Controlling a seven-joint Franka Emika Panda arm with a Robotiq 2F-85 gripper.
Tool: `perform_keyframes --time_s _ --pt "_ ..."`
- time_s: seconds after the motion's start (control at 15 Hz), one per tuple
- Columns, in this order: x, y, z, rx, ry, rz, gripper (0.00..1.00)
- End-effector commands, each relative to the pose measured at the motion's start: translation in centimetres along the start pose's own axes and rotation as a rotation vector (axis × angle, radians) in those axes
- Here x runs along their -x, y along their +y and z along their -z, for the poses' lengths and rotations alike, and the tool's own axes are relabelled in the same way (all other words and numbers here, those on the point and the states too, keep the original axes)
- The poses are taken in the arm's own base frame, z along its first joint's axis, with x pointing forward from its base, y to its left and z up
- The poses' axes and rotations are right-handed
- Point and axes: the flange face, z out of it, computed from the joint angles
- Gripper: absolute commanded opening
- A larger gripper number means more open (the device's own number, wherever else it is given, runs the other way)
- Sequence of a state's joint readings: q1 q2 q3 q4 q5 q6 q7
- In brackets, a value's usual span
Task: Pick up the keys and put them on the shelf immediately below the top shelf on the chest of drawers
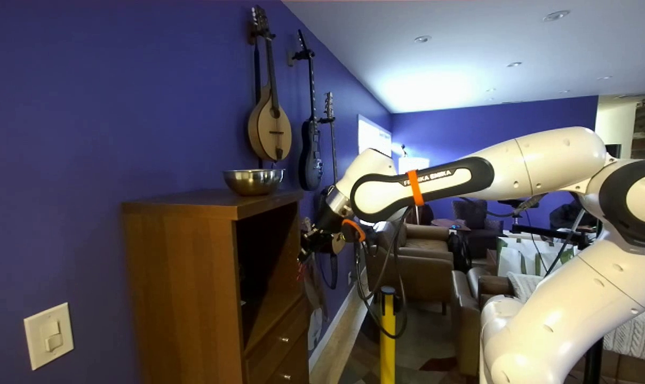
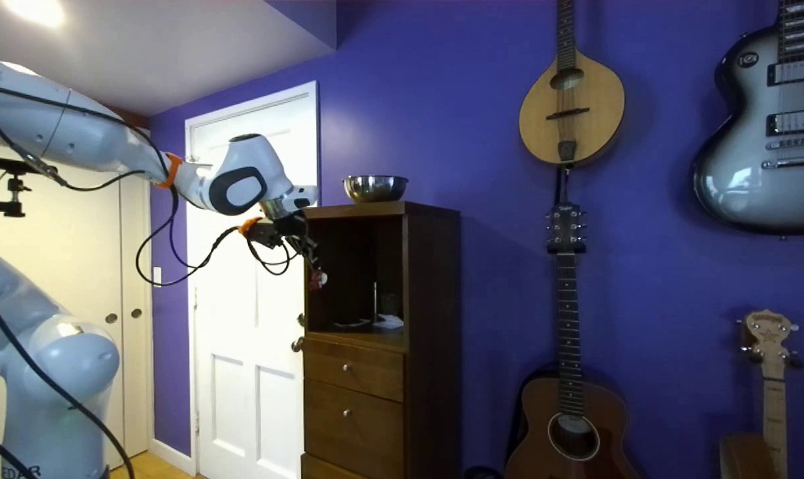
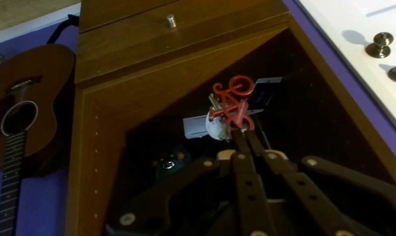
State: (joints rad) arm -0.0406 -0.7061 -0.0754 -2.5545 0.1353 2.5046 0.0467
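Note:
My gripper (image 3: 243,131) is shut on the keys in the wrist view, its fingertips on a red bicycle tag (image 3: 232,106) with a round white tag beside it. The metal keys are barely visible. The keys (image 2: 318,279) hang below the gripper (image 2: 314,261) in an exterior view, and the gripper (image 1: 303,256) also shows in an exterior view. They are at the front opening of the brown chest of drawers (image 1: 183,288), higher than the shelf (image 2: 368,338). The shelf also shows in the wrist view (image 3: 142,98). The top shelf (image 1: 189,200) is above the gripper.
A metal bowl (image 2: 375,189) stands on the cabinet top. White paper (image 3: 193,127), a dark box (image 3: 266,93) and a dark bluish object (image 3: 171,164) lie in the compartment. A guitar (image 3: 30,105) is beside the cabinet. Drawers with knobs (image 2: 346,367) are below the shelf.

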Motion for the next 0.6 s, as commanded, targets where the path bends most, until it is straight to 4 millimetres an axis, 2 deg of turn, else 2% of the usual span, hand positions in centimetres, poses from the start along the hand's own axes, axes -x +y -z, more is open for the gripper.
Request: perform_keyframes --time_s 0.0,0.27,0.53 --pt "0.4 0.7 -0.7 0.002 -0.004 -0.014 0.03" --pt "0.8 1.1 -1.4 0.024 0.004 -0.019 0.01" --pt "0.2 3.0 -4.5 0.043 0.070 -0.083 0.01"
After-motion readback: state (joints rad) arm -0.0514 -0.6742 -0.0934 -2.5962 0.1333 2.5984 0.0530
